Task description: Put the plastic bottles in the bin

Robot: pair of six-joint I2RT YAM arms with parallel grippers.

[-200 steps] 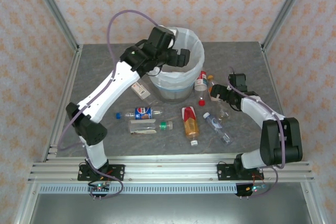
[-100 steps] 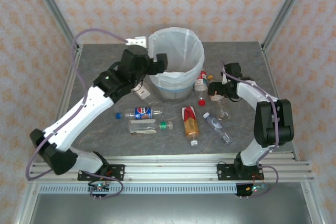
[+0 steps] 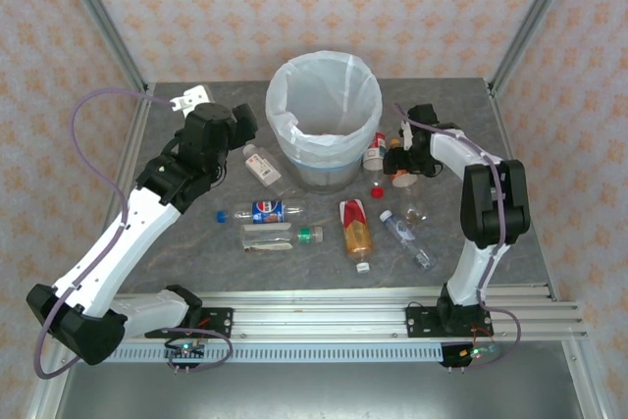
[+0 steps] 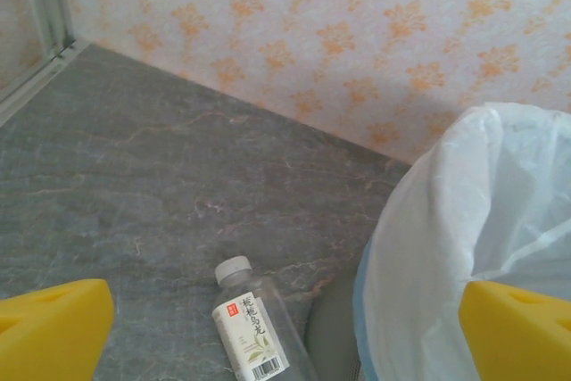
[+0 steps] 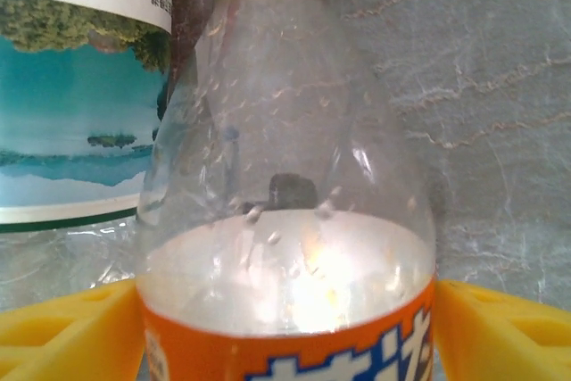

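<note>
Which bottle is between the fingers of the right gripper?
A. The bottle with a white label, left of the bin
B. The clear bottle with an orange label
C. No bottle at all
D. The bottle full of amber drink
B: in the right wrist view, the clear bottle with an orange label sits between the two yellow fingers of the right gripper.
</note>
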